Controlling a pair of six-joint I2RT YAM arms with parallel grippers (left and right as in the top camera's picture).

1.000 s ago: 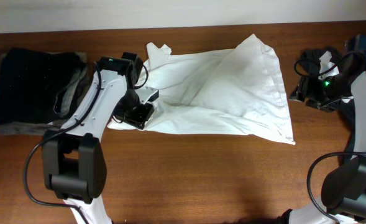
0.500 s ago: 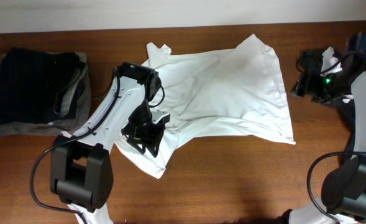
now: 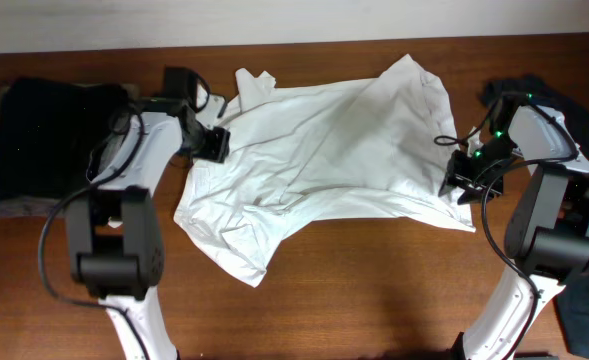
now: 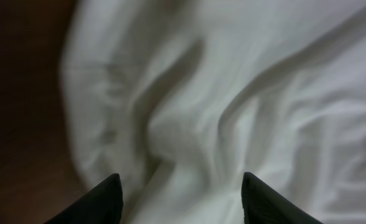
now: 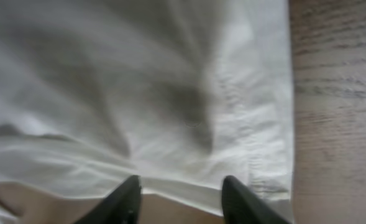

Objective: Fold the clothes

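Observation:
The clothes, a white T-shirt (image 3: pixel 334 150), lie rumpled across the middle of the wooden table (image 3: pixel 374 290), with a loose flap hanging toward the front left. My left gripper (image 3: pixel 212 143) hovers at the shirt's left edge. In the left wrist view it (image 4: pixel 179 200) is open over wrinkled white cloth (image 4: pixel 232 93), holding nothing. My right gripper (image 3: pixel 464 180) is at the shirt's lower right corner. In the right wrist view it (image 5: pixel 186 200) stands open, with the stitched hem (image 5: pixel 257 143) running down by its right finger.
A stack of folded black and grey garments (image 3: pixel 59 145) sits at the far left. Dark cloth (image 3: pixel 504 95) lies behind the right arm, and more (image 3: pixel 586 300) at the right front edge. Bare wood (image 5: pixel 332 93) shows right of the hem.
My left gripper dragged the shirt's lower left part forward, let it go, opened and moved back up to the left edge. My right arm came in from the right to the shirt's lower right corner.

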